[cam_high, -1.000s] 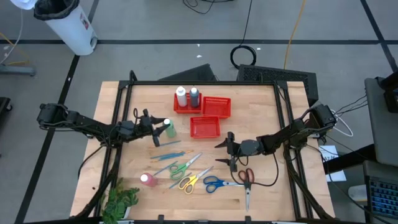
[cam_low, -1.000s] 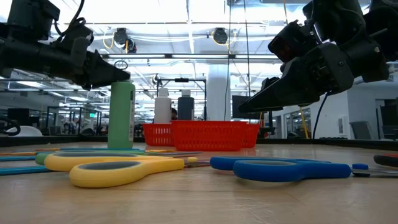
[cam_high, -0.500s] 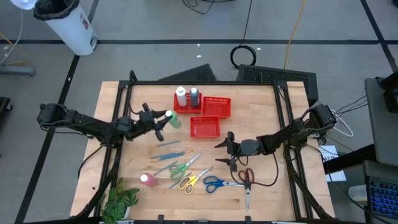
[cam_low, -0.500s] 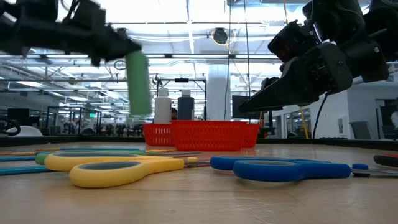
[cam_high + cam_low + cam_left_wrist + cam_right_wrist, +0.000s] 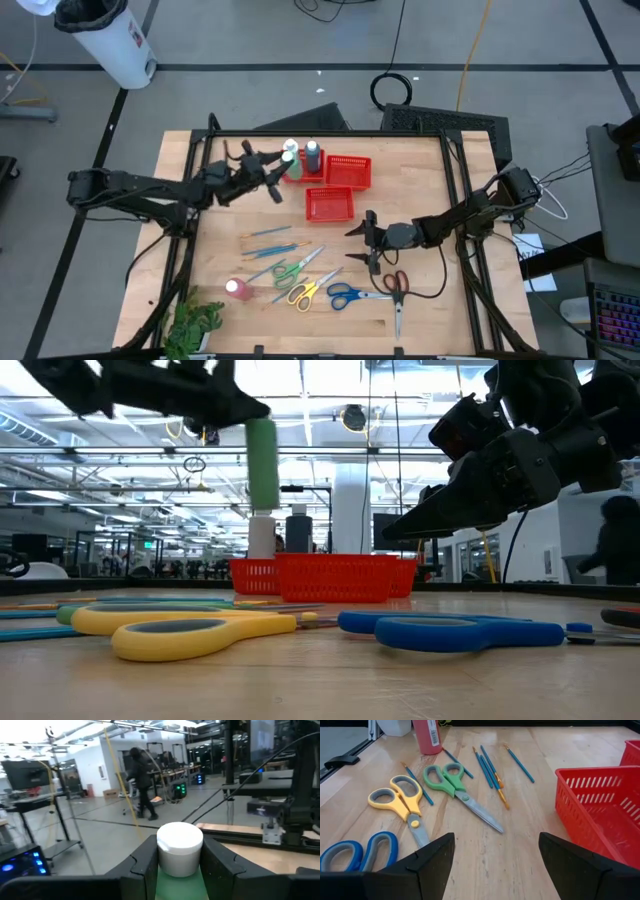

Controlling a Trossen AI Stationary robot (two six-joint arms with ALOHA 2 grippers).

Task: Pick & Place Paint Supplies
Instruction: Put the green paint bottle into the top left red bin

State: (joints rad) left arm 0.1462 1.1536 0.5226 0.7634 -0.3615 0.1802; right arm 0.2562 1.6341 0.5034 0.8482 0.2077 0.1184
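While the left gripper [image 5: 272, 176] carries the green bottle [image 5: 263, 463] clear of the counter [image 5: 430, 190], the bottle looks light and rigid, a smooth plastic cylinder that could slip if pinched loosely. The left wrist view shows both fingers [image 5: 143, 865] pressed against the sides of the white cap [image 5: 179, 848].

Taking the front red basket [image 5: 330, 204] as landmark: nearest the low camera, on the near side of that basket, the yellow scissors [image 5: 170, 630] and blue scissors [image 5: 450, 630] lie flat, stiff and thin, best taken across the handles. The right gripper [image 5: 366, 239] hovers beside the basket's near right corner, its fingers spread wide and empty.

Above and to the left of the basket, the green bottle hangs almost upright, long axis near vertical. Beyond the basket, the white bottle [image 5: 291, 147] and grey-blue bottle [image 5: 312, 152] stand upright in the rear basket [image 5: 352, 170].
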